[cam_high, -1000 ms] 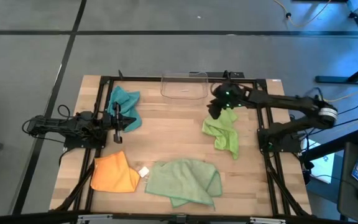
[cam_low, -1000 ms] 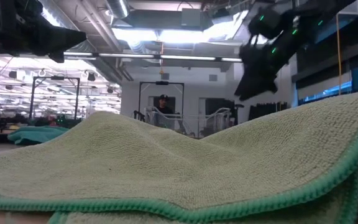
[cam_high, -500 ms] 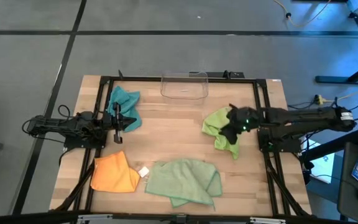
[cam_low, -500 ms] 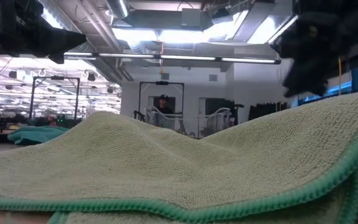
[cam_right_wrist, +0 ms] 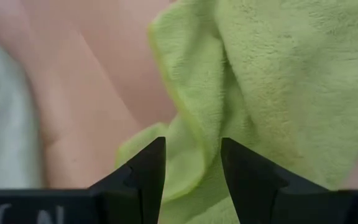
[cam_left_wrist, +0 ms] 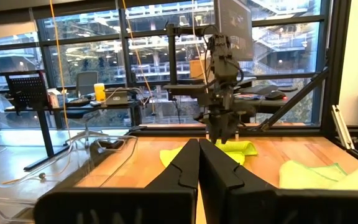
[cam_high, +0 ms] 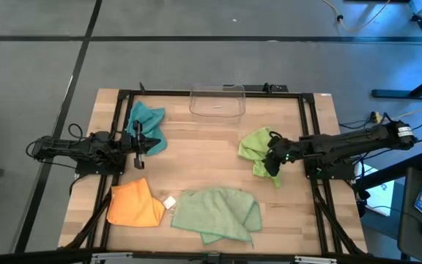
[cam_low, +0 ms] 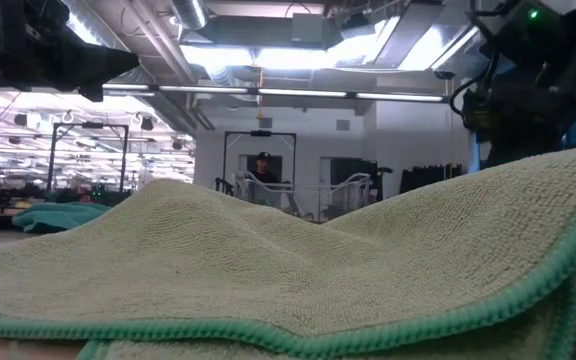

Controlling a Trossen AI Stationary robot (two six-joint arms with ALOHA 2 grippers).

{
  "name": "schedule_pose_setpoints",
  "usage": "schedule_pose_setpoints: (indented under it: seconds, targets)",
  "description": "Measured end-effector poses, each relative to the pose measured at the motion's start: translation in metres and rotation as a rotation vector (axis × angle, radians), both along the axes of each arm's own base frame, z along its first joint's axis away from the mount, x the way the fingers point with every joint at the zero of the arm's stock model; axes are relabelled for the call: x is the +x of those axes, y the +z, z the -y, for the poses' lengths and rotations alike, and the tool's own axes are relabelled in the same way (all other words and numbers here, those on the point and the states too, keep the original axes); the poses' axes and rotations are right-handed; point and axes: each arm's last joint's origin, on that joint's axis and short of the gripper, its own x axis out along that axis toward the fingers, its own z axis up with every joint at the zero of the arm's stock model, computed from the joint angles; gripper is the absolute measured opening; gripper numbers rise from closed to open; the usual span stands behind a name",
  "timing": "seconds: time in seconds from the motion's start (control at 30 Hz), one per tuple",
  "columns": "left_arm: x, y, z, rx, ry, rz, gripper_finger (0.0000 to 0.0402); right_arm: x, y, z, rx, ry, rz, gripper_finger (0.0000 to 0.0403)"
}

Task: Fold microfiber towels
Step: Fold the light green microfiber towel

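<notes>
The right gripper (cam_high: 272, 166) was down over the lime green towel (cam_high: 256, 149), fingers (cam_right_wrist: 143, 167) parted with a gap between them and nothing clamped; in the right wrist view the crumpled green cloth (cam_right_wrist: 272, 81) lay just beyond the tips, bare wood beside it. That towel sat bunched on the right half of the table (cam_high: 204, 147), with the right arm reaching in low from the right edge.

Over on the left, the left gripper (cam_high: 139, 143) waited with its fingers (cam_left_wrist: 185, 165) pressed together, empty, hanging at the edge of the teal towel (cam_high: 146, 121), which lay rumpled near the far-left corner. The orange towel (cam_high: 134, 205) lay at the near left. Beside it, the larger pale sage towel (cam_high: 217, 213) was spread at the near middle, close enough to fill the low view (cam_low: 288, 260). A clear plastic bin (cam_high: 217, 101) stood at the far edge, centre, apart from every cloth.
</notes>
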Motion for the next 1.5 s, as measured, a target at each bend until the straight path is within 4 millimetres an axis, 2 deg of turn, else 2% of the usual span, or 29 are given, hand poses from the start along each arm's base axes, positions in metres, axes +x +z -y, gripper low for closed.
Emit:
schedule_pose_setpoints:
  seconds: [0.27, 0.5, 0.6, 0.83, 0.93, 1.03, 1.13, 1.33, 1.5]
  targets:
    - [0.000, 0.000, 0.000, 0.001, 0.000, -0.001, 0.0000, 0.009, -0.020, 0.000, -0.003, -0.004, -0.112, 0.0158]
    - [0.000, 0.000, 0.000, 0.001, 0.000, -0.001, 0.0000, 0.015, -0.027, -0.001, 0.018, -0.040, -0.122, 0.0152]
    - [0.000, 0.000, 0.000, 0.001, 0.000, -0.001, 0.0000, 0.016, -0.028, -0.001, 0.034, -0.066, -0.115, 0.0126]
    - [0.000, 0.000, 0.000, 0.001, 0.000, -0.001, 0.0000, 0.016, -0.023, -0.001, 0.062, -0.106, -0.082, 0.0023]
    - [0.000, 0.000, 0.000, 0.001, 0.000, -0.001, 0.0000, 0.017, -0.019, -0.001, 0.063, -0.104, -0.063, 0.0009]
    - [0.000, 0.000, 0.000, 0.008, 0.001, -0.003, 0.0000, 0.025, -0.007, -0.001, 0.040, -0.063, -0.023, 0.0010]
    - [0.000, 0.000, 0.000, 0.049, 0.008, -0.010, 0.0000, 0.038, 0.014, -0.002, -0.042, 0.042, 0.035, 0.0006]
    - [0.000, 0.000, 0.000, 0.109, 0.018, -0.021, 0.0000, 0.066, 0.076, -0.003, -0.242, 0.261, 0.204, 0.0004]
    - [0.000, 0.000, 0.000, 0.109, 0.018, -0.019, 0.0000, 0.079, 0.131, -0.004, -0.406, 0.405, 0.344, 0.0003]
